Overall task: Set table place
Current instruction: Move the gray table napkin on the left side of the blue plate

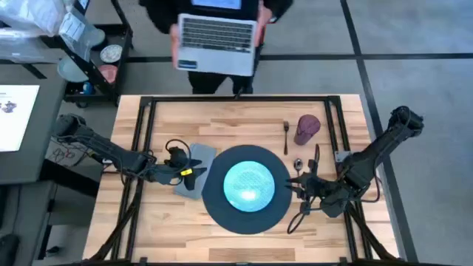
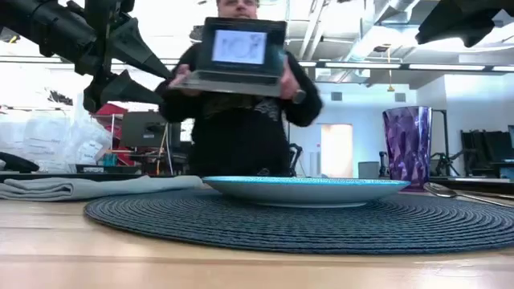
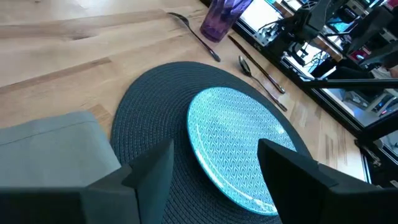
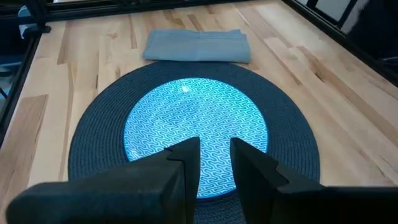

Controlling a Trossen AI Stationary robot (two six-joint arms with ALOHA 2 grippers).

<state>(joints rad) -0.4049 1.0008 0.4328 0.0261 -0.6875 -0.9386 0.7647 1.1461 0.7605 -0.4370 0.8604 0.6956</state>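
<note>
A teal plate (image 1: pixel 249 183) lies on the dark grey round mat (image 1: pixel 214 203) at the table's middle. A grey napkin (image 1: pixel 198 159) lies flat just left of the mat. A fork (image 1: pixel 286 137), a purple cup (image 1: pixel 307 128), a spoon (image 1: pixel 298 164) and a knife (image 1: pixel 316 157) sit on the wood to the right of the mat. My left gripper (image 3: pixel 214 168) hangs open above the napkin's right edge and holds nothing. My right gripper (image 4: pixel 216 155) hovers over the mat's right rim, its fingers a narrow gap apart and empty.
A person stands beyond the table's far edge holding an open laptop (image 1: pixel 216 44). The black tube frame (image 1: pixel 236 98) runs along the far edge and both sides. Bare wood lies in front of the mat (image 1: pixel 244 244). A dark side desk (image 1: pixel 22 118) stands to the left.
</note>
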